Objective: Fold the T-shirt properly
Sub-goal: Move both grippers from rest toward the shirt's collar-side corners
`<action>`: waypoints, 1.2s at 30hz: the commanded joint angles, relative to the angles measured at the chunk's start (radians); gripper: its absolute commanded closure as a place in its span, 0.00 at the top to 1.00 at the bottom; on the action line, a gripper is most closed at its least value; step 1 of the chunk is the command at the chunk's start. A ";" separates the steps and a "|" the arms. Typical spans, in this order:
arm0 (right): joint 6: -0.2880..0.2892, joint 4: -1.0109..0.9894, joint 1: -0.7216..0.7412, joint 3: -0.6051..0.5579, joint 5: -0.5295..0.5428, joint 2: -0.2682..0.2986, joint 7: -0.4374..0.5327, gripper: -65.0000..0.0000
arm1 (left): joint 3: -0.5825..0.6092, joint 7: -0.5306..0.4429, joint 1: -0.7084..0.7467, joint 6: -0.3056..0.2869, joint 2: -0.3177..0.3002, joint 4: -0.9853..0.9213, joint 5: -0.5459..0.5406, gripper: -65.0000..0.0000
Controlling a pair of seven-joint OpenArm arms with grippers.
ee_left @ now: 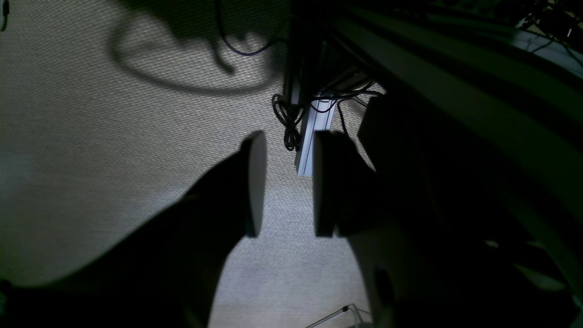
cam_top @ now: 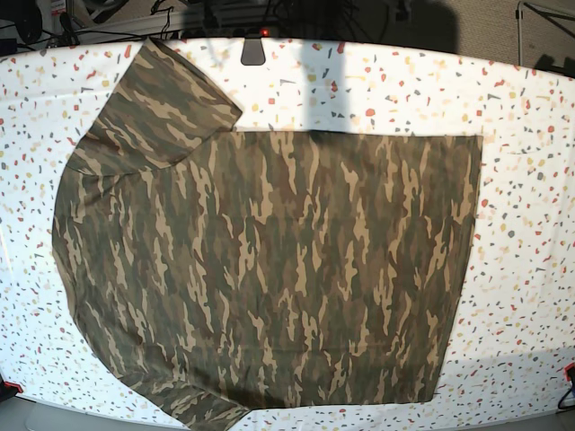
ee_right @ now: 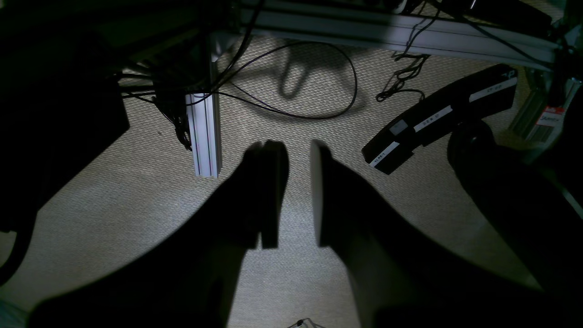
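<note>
Speckled table (cam_top: 539, 108) carried the T-shirt (cam_top: 269, 269) spread flat from its back edge to its front. Left gripper (ee_left: 284, 184) and right gripper (ee_right: 298, 193) hung parted, empty, above carpet. Cloth looked limp and light; pinching hem corners seemed best.

Camouflage T-shirt (cam_top: 269, 269) flat on speckled table (cam_top: 530, 108)

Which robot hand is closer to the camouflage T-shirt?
Cannot tell. The camouflage cloth T-shirt lies spread on the speckled table. The left gripper and right gripper both hang over beige carpet, no shirt in sight.
</note>
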 commanded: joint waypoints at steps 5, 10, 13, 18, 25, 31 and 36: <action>-0.007 0.004 -0.004 -0.001 0.002 0.005 0.008 0.20 | 0.002 -0.006 0.008 -0.008 0.002 0.003 0.001 0.27; -0.007 0.004 -0.005 -0.001 0.002 0.005 0.009 0.20 | 0.002 -0.006 0.008 -0.008 0.002 0.003 0.001 0.27; -0.007 0.004 -0.005 -0.001 0.001 0.005 0.015 0.20 | 0.002 -0.006 0.011 -0.008 0.002 0.003 0.013 0.27; -0.007 0.005 -0.031 -0.001 -0.006 0.010 0.080 0.20 | 0.002 -0.022 0.028 -0.008 0.002 0.006 0.063 0.27; 0.020 0.012 -0.064 -0.001 -0.006 0.043 0.118 0.20 | 0.002 -0.071 0.057 -0.008 0.002 0.010 0.064 0.27; 0.021 0.095 -0.140 -0.006 -0.006 0.085 0.155 0.20 | 0.002 -0.075 0.130 -0.008 0.002 0.112 0.064 0.27; 0.054 0.246 -0.262 -0.102 -0.001 0.128 0.154 0.20 | 0.002 -0.074 0.251 -0.029 0.002 0.285 0.066 0.27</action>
